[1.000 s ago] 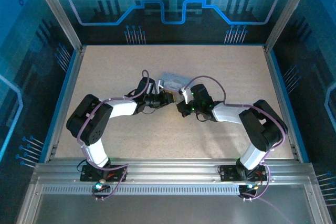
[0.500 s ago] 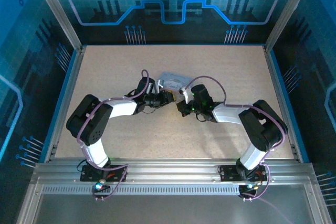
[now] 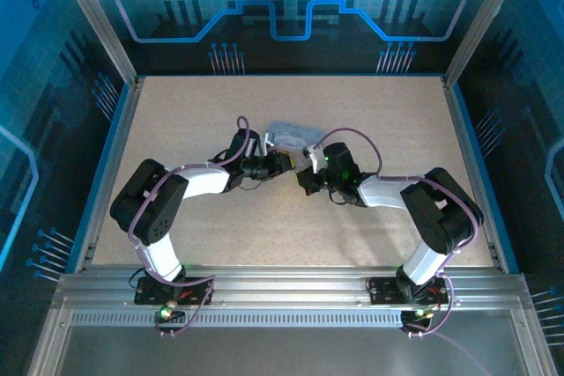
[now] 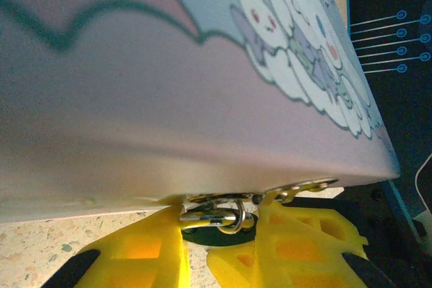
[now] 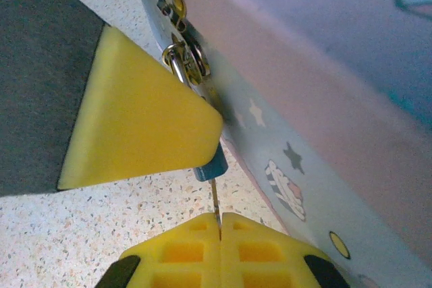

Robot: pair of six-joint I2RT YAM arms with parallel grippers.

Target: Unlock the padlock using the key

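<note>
Blue-lit panels enclose a speckled beige surface, seen from above. Just past its centre, toward twelve o'clock, lies a pale lilac tin with a cartoon lid. Both arms bend inward and meet at the tin's near side. The left arm reaches toward two o'clock and the right toward ten o'clock, elbows out, wrists low over the surface.

From the right wrist, the small dark padlock hangs from a metal hasp on the tin's side wall. The left tool is clamped on the padlock, and one of its yellow fingers covers most of the body. The right tool has its fingers pressed together on the key.

The key's thin blade runs straight from six to twelve o'clock. Its tip meets the padlock's underside, which lies directly at twelve o'clock from the right tool. Whether the blade is seated in the keyhole cannot be told. By the look of it, turning the key falls to the right arm.
</note>
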